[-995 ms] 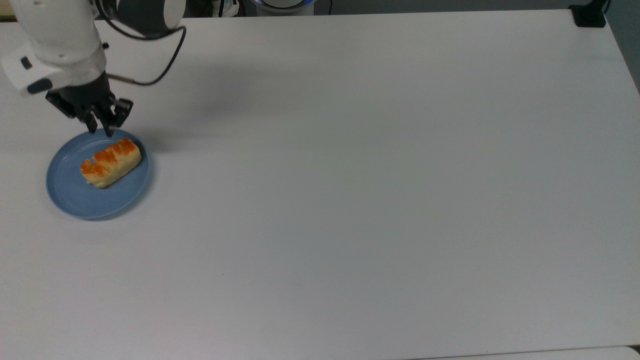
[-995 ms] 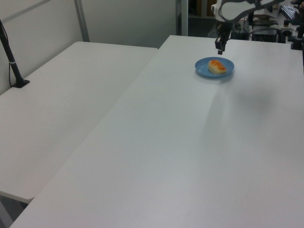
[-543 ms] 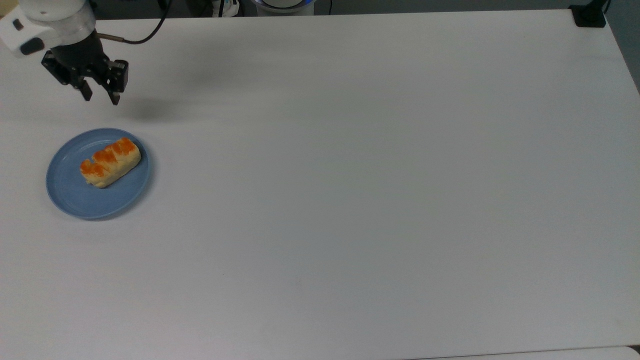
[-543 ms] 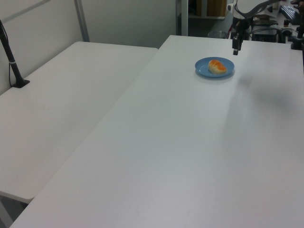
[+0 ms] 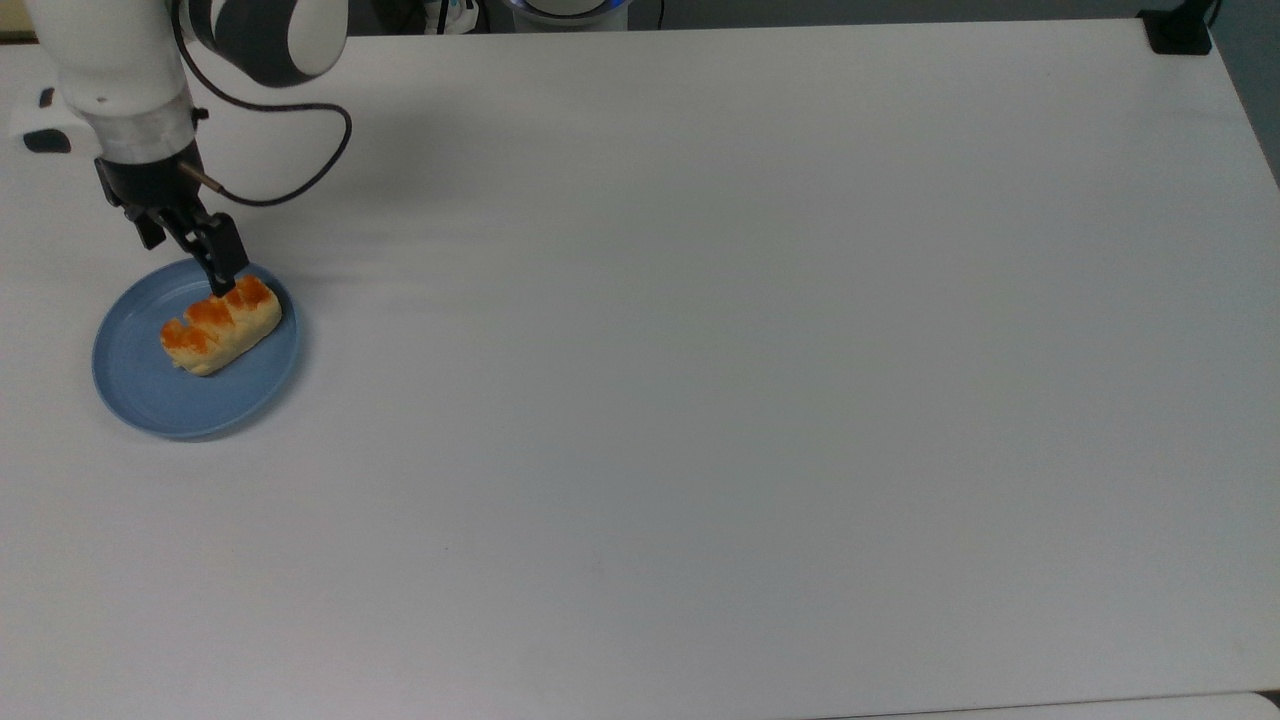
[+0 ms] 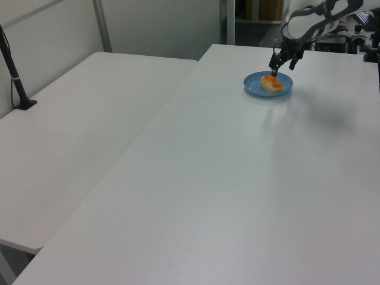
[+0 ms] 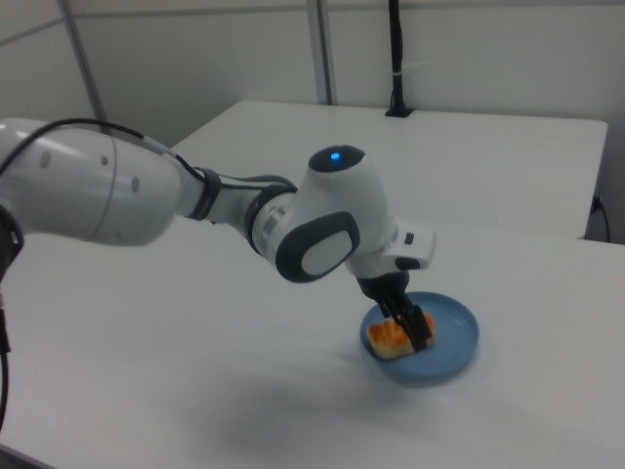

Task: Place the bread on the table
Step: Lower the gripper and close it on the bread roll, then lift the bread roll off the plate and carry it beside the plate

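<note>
The bread [image 5: 220, 323], a pale-tan roll with orange glazed patches, lies on a round blue plate [image 5: 140, 390] near the top view's left edge of the white table [image 5: 700, 400]. My gripper [image 5: 195, 262] is open and tilted, low over the plate's far rim. One finger [image 5: 222, 265] reaches the roll's end nearest the top view's upper edge; whether it touches I cannot tell. In the left view the gripper [image 6: 282, 69] hangs just above the bread [image 6: 272, 84] and plate [image 6: 255, 89]. In the right view the gripper [image 7: 410, 327] comes down over the bread [image 7: 389, 341] on the plate [image 7: 459, 337].
A black cable [image 5: 300, 170] loops from the wrist over the table beside the plate. A black clamp [image 5: 1180, 30] sits at the top view's upper right corner. A second white table [image 6: 77, 130] with a black pole [image 6: 15, 77] adjoins in the left view.
The gripper first drew back from the plate toward the top view's upper edge. It has now come down, tilted, to the bread's far end. Bread and plate have not moved.
</note>
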`<state>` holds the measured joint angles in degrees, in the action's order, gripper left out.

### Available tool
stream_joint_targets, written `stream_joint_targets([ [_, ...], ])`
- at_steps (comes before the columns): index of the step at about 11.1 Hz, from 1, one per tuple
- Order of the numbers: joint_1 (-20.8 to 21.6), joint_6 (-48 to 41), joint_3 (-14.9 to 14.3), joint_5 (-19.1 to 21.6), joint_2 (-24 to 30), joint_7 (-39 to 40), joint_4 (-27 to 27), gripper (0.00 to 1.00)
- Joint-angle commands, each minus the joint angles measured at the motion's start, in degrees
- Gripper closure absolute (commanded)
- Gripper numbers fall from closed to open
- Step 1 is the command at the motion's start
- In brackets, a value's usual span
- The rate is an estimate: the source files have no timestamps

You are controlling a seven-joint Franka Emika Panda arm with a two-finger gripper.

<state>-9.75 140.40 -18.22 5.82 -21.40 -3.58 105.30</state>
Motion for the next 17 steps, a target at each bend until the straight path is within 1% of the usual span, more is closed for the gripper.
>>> stream_joint_targets([
  [1, 1.8, 8.3, -0.1, 0.6, -4.2, -7.8, 0.4, 0.0],
  [3, 2.8, 8.9, -0.1, 0.6, -5.1, -8.7, 0.3, 0.0],
  [4, 3.2, 11.0, 0.0, 0.6, -5.8, -10.7, 0.4, 0.0],
  [5, 3.7, 12.7, 0.1, 0.6, -6.2, -11.5, 0.5, 0.02],
  [6, 3.6, 12.8, 0.1, 0.5, -6.2, -11.1, 0.5, 0.22],
  [8, 3.5, 12.8, 0.1, 0.6, -6.1, -9.4, 0.5, 0.91],
  [9, 3.4, 12.7, 0.1, 0.7, -6.1, -8.3, 0.5, 1.0],
  [12, 3.1, 12.2, 0.1, 0.7, -5.3, -7.7, 0.4, 1.0],
  [13, 2.4, 9.3, 0.1, 0.7, -3.2, -3.4, 0.6, 1.0],
  [15, 1.7, -5.4, -0.8, 1.2, 3.4, 11.0, 1.5, 1.0],
  [16, 2.0, -8.8, -2.1, 1.2, 5.9, 15.0, 3.5, 1.0],
  [17, 2.2, -9.4, -2.8, 1.2, 8.1, 19.3, 6.4, 1.0],
])
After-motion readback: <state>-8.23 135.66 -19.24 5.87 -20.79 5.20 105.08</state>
